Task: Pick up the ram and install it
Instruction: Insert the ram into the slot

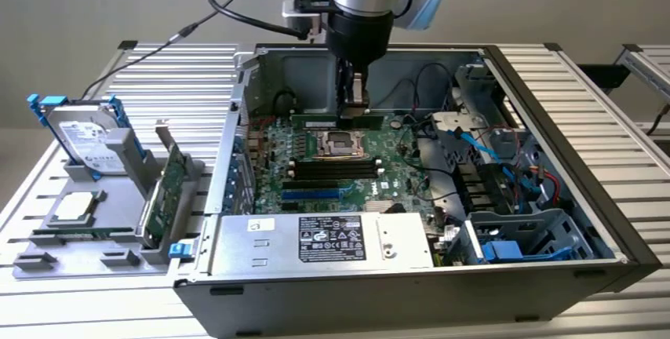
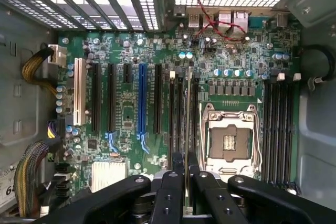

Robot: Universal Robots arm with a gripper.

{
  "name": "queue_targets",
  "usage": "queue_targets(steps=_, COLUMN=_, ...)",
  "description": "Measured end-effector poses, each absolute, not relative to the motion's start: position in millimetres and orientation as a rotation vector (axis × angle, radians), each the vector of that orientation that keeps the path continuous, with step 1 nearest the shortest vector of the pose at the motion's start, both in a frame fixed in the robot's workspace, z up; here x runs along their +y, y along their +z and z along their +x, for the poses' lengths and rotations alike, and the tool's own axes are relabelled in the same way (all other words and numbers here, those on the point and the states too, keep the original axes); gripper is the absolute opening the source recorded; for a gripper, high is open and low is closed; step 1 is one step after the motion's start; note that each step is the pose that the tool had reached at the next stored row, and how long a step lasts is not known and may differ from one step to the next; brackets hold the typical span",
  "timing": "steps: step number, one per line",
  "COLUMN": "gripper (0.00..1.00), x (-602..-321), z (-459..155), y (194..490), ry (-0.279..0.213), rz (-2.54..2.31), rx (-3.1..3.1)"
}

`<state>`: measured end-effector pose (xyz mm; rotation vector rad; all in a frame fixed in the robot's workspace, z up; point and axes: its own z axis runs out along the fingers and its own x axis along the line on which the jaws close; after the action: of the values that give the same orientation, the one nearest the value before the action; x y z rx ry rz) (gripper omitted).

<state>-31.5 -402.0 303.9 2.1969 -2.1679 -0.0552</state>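
Wrist view, tool point(image 2: 186, 162) clamped on ram point(image 2: 188, 103), edge-on over slots point(image 2: 172, 114) beside socket point(image 2: 229, 142), case walls point(image 2: 316, 129) well apart.

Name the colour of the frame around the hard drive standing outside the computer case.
Blue; the frame shows best in the exterior view.

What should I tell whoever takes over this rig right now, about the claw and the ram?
Claw: shut on the long, thin green ram stick.
Ram: inside the open grey metal computer case, held edge-down along the black memory slots beside the silver CPU socket on the green motherboard.
Done: ram picked up and brought to the slots.
Left: seating cannot be confirmed; claw not yet released.
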Motion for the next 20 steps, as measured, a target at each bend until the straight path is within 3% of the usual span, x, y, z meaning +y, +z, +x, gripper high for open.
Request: queue_targets(steps=20, gripper=0.14, x=-408.8, z=-31.5, y=267.5, ry=-0.055, rz=2.209, rx=-2.155)
